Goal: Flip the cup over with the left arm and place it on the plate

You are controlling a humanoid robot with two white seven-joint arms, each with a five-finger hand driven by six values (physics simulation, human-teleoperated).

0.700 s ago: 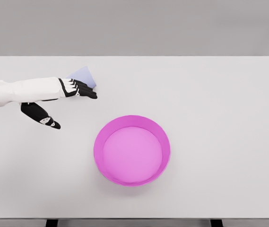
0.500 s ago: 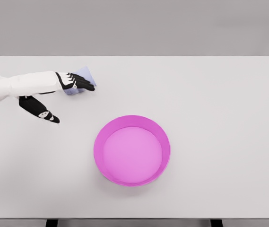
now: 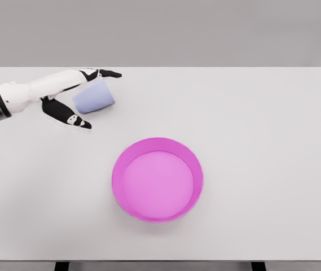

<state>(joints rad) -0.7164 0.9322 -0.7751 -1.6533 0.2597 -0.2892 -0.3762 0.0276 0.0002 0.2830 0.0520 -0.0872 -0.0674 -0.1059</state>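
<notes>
Head view showed the pale lavender tapered cup (image 3: 94, 97) lying on its side on the white table (image 3: 262, 141), its long axis slanting toward the far right. It sat between my left hand's (image 3: 73, 96) spread black fingers (image 3: 106, 73) and thumb, untouched as far as I could tell. The round magenta plate (image 3: 127, 160) lay well apart, nearer me and rightward.

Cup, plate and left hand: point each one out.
cup (image 3: 94, 97), head view, on its pale blue side wall.
plate (image 3: 117, 169), head view, on its pink left rim.
left hand (image 3: 75, 96), head view, mid-hand.
</notes>
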